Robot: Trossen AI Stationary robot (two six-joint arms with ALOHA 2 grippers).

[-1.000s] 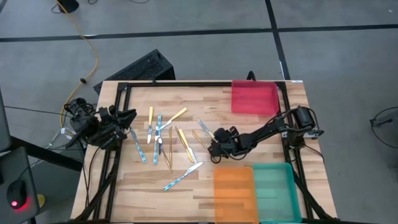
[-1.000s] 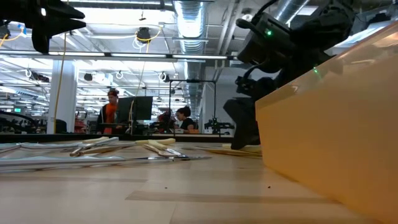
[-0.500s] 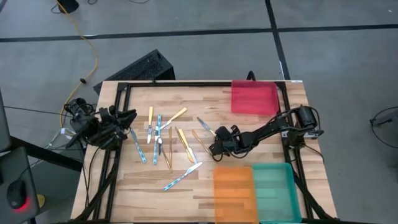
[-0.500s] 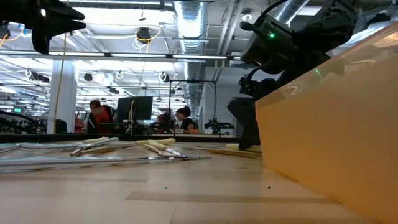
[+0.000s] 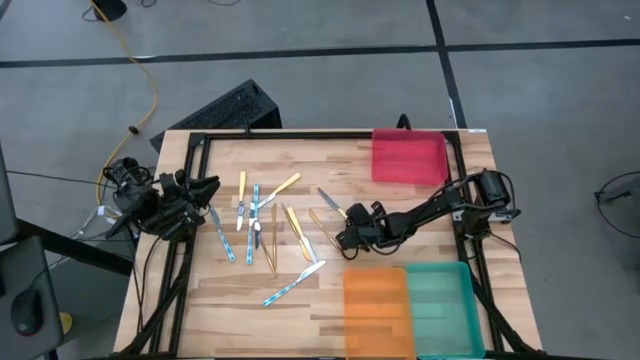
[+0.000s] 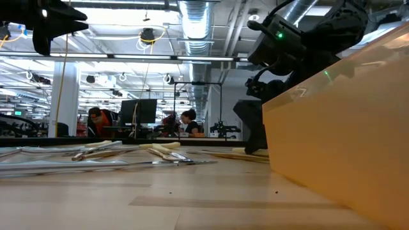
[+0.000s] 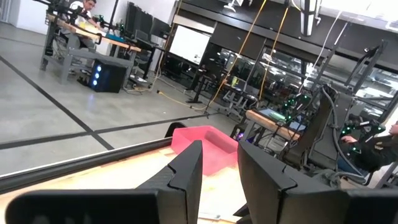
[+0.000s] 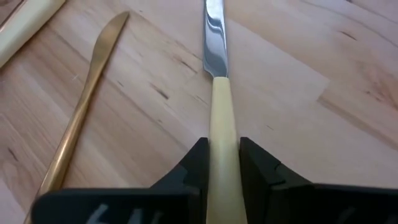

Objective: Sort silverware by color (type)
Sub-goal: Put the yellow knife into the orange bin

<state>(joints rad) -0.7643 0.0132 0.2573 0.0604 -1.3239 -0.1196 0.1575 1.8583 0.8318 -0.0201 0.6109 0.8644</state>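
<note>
No brand, label or writing is showing legibly anywhere in these views.

The silverware point(image 5: 262, 228) is lying scattered across the middle of the wooden surface point(image 5: 230, 290), roughly a dozen pieces in the high view: about four with light-blue handles, four or so with yellow handles, and a few plain tan ones, though overlapping pieces are making an exact count unsure.

Three trays are sitting on the surface. The red tray point(image 5: 408, 157) is resting at the far right corner, while the orange tray point(image 5: 375, 305) and the teal tray point(image 5: 440, 305) are standing side by side, touching, at the near right edge. All three are showing nothing inside them.

The right gripper point(image 5: 345, 238) is reaching in low over the surface, just beyond the orange tray. Its wrist view is showing the jaws pinching narrowly on the cream-yellow handle of a knife point(image 8: 216, 93), whose silver blade is pointing away from the fingers point(image 8: 194, 168) and lying flat on the wood. A tan knife point(image 8: 81, 112) is lying just beside it, not touching.

The left gripper point(image 5: 205, 185) is waiting at the left edge of the surface, its jaws standing slightly apart and holding nothing.

People are sitting at desks in the room behind.
</note>
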